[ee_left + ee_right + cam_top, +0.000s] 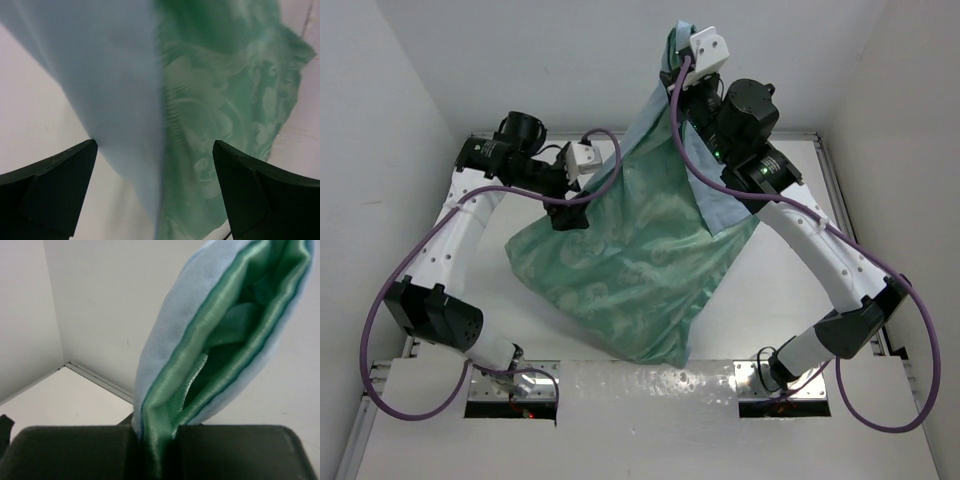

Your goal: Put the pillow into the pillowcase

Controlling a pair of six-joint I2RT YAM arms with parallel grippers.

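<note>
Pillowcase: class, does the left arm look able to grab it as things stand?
Probably yes. The left gripper is open and the pillowcase hangs straight ahead of its gap, with nothing between them. The right gripper is shut on its top edge, holding it up.

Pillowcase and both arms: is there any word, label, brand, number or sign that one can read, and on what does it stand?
None: no text is readable in any view.
The pillowcase bears only a faint floral pattern.
The left arm and the right arm show no legible marking.
</note>
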